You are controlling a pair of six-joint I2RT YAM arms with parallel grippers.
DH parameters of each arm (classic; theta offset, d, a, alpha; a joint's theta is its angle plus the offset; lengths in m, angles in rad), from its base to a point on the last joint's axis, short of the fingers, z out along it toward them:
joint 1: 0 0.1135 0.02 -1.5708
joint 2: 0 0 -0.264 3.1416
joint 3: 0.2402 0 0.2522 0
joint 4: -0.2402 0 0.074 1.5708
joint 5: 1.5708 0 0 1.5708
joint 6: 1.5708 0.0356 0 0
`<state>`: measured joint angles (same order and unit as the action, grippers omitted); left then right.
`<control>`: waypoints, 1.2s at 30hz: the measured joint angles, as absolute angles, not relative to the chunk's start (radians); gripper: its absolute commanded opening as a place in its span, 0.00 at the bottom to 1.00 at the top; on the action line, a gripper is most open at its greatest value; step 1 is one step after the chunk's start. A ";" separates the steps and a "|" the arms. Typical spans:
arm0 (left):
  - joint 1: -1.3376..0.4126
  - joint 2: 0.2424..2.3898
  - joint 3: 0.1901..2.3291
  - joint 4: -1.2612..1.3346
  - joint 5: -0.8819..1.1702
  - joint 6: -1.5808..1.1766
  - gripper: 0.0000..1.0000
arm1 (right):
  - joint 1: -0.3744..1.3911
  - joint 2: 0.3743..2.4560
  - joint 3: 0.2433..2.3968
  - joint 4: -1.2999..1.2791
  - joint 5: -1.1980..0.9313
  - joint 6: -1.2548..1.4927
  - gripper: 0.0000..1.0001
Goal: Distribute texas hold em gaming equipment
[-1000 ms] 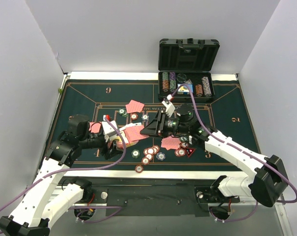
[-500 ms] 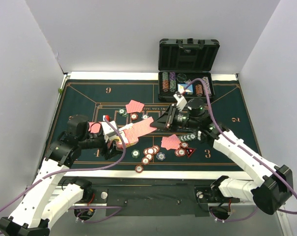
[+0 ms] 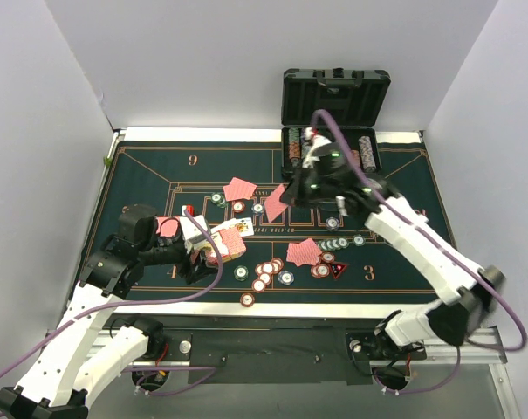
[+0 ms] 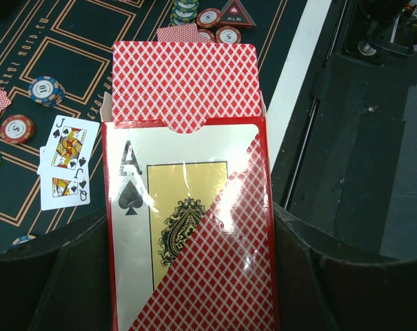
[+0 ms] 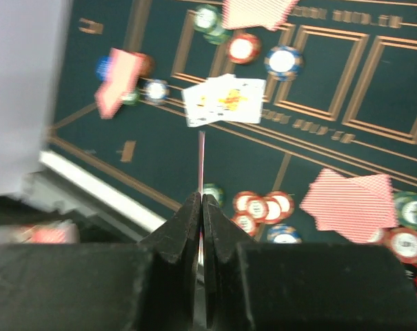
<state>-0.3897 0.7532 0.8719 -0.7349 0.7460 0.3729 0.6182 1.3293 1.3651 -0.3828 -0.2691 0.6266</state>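
My left gripper (image 3: pixel 213 250) is shut on a red card box (image 4: pixel 187 227) with the pink-red-backed deck (image 4: pixel 186 83) sticking out of its open end, low over the felt's near left. My right gripper (image 3: pixel 285 197) is shut on a single pink-backed card (image 3: pixel 276 202), held above the felt's middle; in the right wrist view the card shows edge-on (image 5: pixel 201 158) between the closed jaws. Face-up cards (image 3: pixel 238 227) lie by the box, a Jack on top (image 4: pixel 67 155). Striped chips (image 3: pixel 265 272) sit in clusters near the front.
Face-down cards lie at the far middle (image 3: pixel 240 188), near right (image 3: pixel 304 253) and left (image 3: pixel 168 225). An open black case (image 3: pixel 335 96) with chip racks stands at the back right. A triangular all-in marker (image 3: pixel 338 271) lies among chips. White walls enclose the table.
My right gripper has drawn a card away from the box and carried it up and toward the far right. The left arm has stayed in place with the box.
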 measured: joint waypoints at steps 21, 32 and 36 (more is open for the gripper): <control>-0.390 0.748 0.878 -0.735 0.748 0.369 0.00 | 0.848 2.129 1.865 -0.686 0.430 0.452 0.00; -0.390 0.746 0.879 -0.735 0.748 0.369 0.00 | 0.904 2.308 1.973 -0.687 0.368 0.461 0.00; -0.390 0.746 0.879 -0.735 0.748 0.369 0.00 | 0.904 2.320 1.973 -0.670 0.310 0.475 0.00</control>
